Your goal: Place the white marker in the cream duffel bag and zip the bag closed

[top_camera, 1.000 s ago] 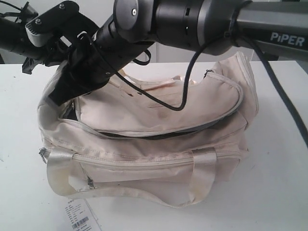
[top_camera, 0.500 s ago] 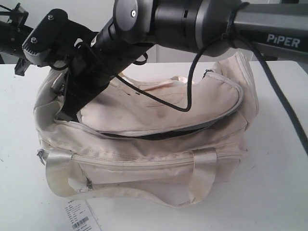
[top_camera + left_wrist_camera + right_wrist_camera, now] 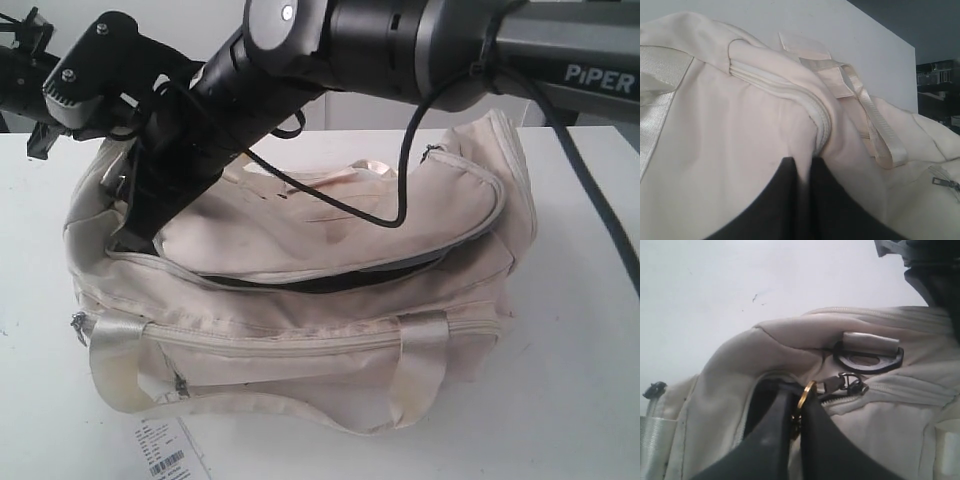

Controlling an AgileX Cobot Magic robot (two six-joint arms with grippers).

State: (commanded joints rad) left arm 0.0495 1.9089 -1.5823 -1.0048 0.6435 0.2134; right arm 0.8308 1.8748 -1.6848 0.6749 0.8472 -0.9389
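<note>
Now one cream duffel bag [image 3: 300, 350] — right gripper [image 3: 797, 399] clamps gold zipper ring [image 3: 808, 388], left gripper [image 3: 802, 164] pinches fabric.

Both grippers pinched shut; right arm reaches across to the left side.
Right arm [image 3: 420, 40] comes in high from the right, near level, then its forearm angles down and to the left. Right gripper [image 3: 799, 407]: dark fingers pressed together on the zipper pull [image 3: 837, 383]. Left arm [image 3: 15, 70] shows only at the far left edge, mostly cut off. Left gripper [image 3: 802, 167]: fingers almost touching, a fold of the cream duffel bag [image 3: 740, 150] nipped between them.
</note>
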